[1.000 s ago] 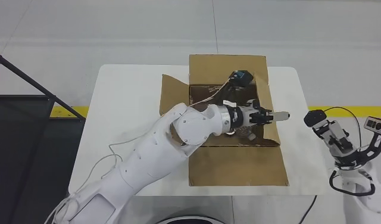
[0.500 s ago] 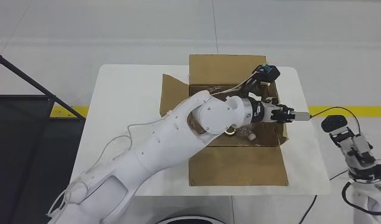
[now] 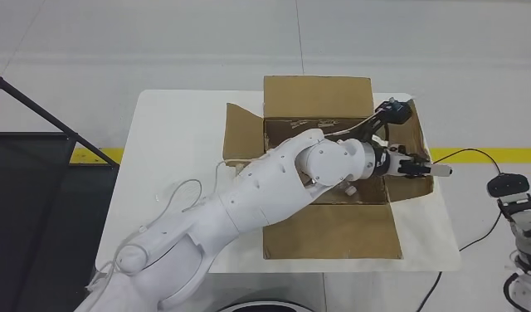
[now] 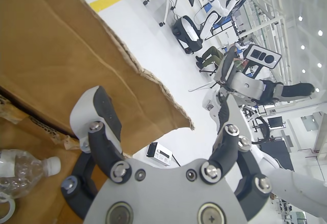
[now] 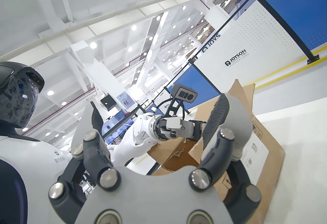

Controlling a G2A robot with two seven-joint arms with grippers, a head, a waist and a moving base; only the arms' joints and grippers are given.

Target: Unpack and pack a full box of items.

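- Top view: We see the cardboard box (image 3: 318, 97) standing open on the right half of the white table (image 3: 178, 146), with its flaps folded outward.
- Top view: The left arm lies across the box opening from the near left. The left gripper (image 3: 425, 169) sits at the right flap (image 3: 412, 138), with its tips past that flap's outer edge. We cannot tell the finger spacing from this view.
- Top view: The right arm (image 3: 516, 208) is beyond the table's right edge, well apart from the box.
- Left wrist view: The left gripper (image 4: 163, 105) has its fingers spread wide, with nothing pinched between them. One finger (image 4: 103, 107) lies in front of the right flap (image 4: 63, 43). We cannot tell whether it touches the cardboard.
- Left wrist view: A clear plastic bottle (image 4: 20, 171) with a white cap lies inside the box, near the base of the right flap.
- Right wrist view: The right gripper (image 5: 155, 117) has its fingers spread and holds nothing. It is to the right of the box (image 5: 258, 143) and apart from it.
- Right wrist view: The left gripper (image 5: 196, 130) is farther off, at the edge of the box's right flap.
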